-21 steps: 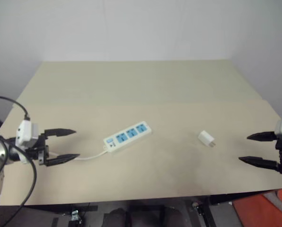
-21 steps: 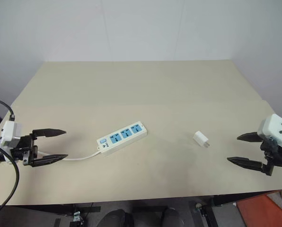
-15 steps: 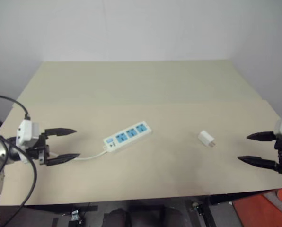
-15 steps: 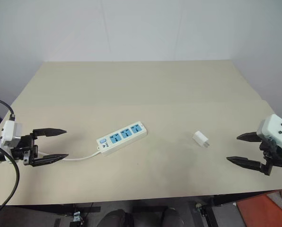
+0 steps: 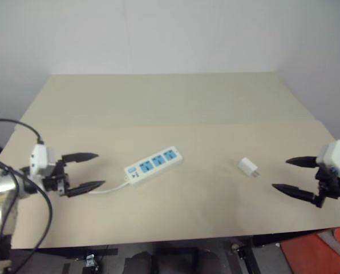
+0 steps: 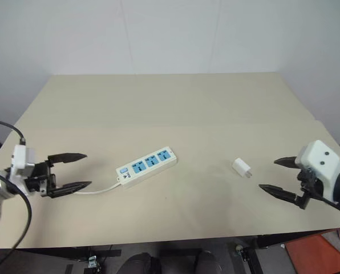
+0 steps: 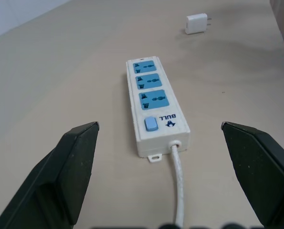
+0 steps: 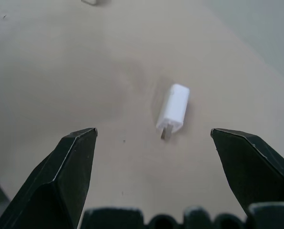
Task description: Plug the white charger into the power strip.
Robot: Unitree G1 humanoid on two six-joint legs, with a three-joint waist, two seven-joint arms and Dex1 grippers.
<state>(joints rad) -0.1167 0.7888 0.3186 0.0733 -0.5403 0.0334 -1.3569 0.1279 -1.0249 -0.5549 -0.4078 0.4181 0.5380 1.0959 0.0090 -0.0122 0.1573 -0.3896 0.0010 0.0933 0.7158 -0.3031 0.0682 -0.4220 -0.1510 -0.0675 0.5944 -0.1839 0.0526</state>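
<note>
Right gripper (image 6: 279, 176), jaws apart, empty, now nearer charger (image 6: 242, 167) lying loose on table (image 6: 158, 103), well apart from strip (image 6: 146, 166); left gripper (image 6: 76, 170), apart, advanced toward strip; grasp pending.

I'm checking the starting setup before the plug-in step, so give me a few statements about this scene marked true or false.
1. The white charger lies on the table, apart from the power strip. True.
2. The right end effector is shut on the charger. False: it is open and empty, short of the charger.
3. The strip has three blue outlet faces. True.
4. The left end effector grips the strip's cord. False: it is open, holding nothing.
</note>
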